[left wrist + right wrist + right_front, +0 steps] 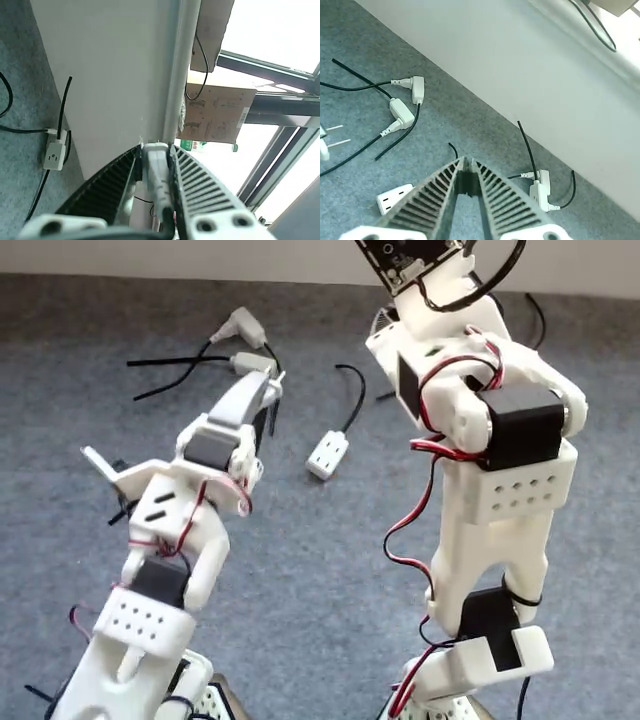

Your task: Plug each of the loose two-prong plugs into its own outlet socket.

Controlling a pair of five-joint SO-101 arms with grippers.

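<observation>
Left gripper (156, 149): clamped on a white two-prong plug (158, 175). The plug body lies lengthwise between the ribbed jaws, cord end toward the wrist.
Right gripper (465, 162): jaws pressed together with nothing between them, hanging above the grey carpet (330, 560).
Free outlet socket (327, 453): flat on the carpet between my two arms, nearer me than the left gripper's tip and off to its right. Its black cord curls away behind it, and I see no plug in it.
Nearer socket with a plug (252, 362) already in it: on the carpet just past the left gripper's tip.
Farther socket with a plug (243, 327) already in it: just beside that one, a little farther out, with both cords trailing off to the left.
Wall-side socket (540, 190): farthest out, at the foot of the wall (495, 60), with cords leaving both ends. I read that as a plug already seated, but I cannot confirm it.
Step in hand: I judge the pick is done, and carrying the held plug to the free socket comes next.
Next move: swing the left gripper over to the free socket and square the prongs to its slots. The socket is loose and may slide when I push, so I would bring the right gripper in to brace it.
</observation>
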